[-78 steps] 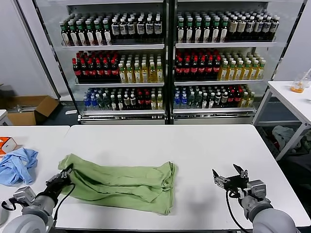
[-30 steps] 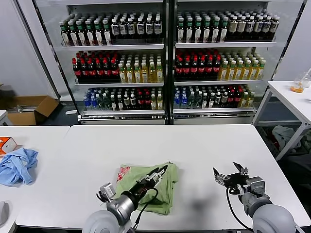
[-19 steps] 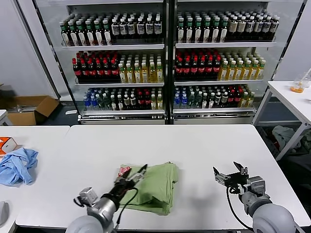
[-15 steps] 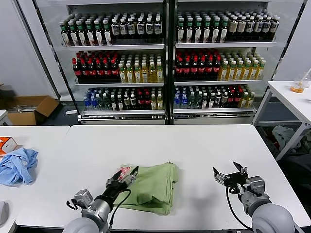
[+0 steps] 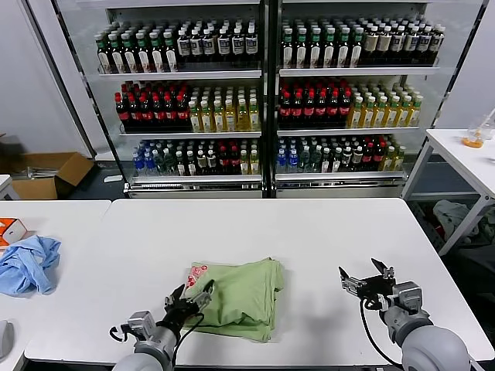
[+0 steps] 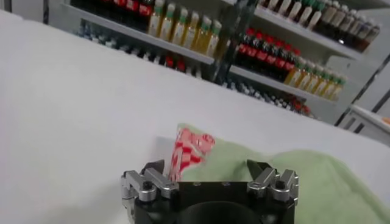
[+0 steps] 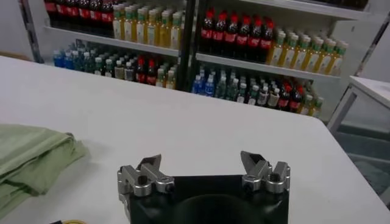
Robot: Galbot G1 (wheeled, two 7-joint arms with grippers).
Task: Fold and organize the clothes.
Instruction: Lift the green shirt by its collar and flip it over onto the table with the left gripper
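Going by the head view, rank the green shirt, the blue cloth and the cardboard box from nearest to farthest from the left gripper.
1. Green shirt: folded on the table, right beside the open left gripper.
2. Blue cloth: crumpled on the neighbouring table, far out to the left.
3. Cardboard box: on the floor beyond that table, by the fridge.

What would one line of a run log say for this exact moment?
shirt: folded on table | left tool: open, at shirt's left edge, empty | right tool: open, idle, right of shirt
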